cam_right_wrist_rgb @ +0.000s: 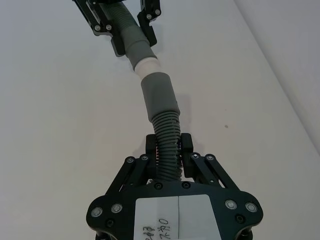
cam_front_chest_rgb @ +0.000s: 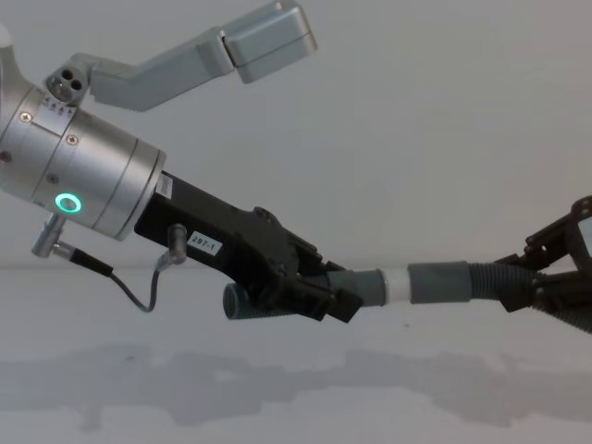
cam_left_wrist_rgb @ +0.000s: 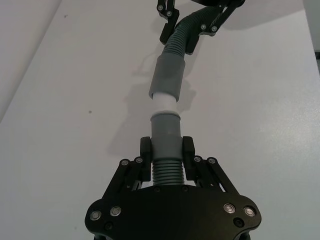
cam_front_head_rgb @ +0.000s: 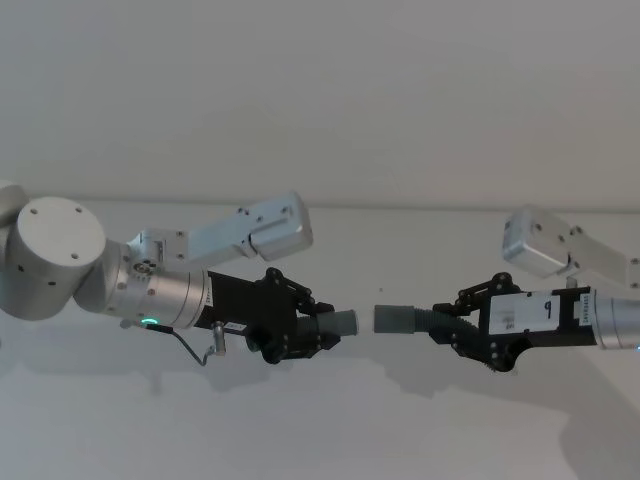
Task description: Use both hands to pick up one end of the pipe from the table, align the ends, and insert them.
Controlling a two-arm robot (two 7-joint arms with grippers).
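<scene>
A plain pale wall (cam_front_head_rgb: 320, 90) fills the background. One small dark speck (cam_left_wrist_rgb: 90, 112) lies near the wall's foot. A second, fainter speck (cam_left_wrist_rgb: 65, 16) lies just beside the wall's foot.

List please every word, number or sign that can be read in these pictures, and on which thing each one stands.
"297-1": small white sticker on the left gripper body, chest view.
"9": white label on the right gripper body, head view.
Handwritten marks on the right gripper's white label, right wrist view: cut off, not readable.
</scene>
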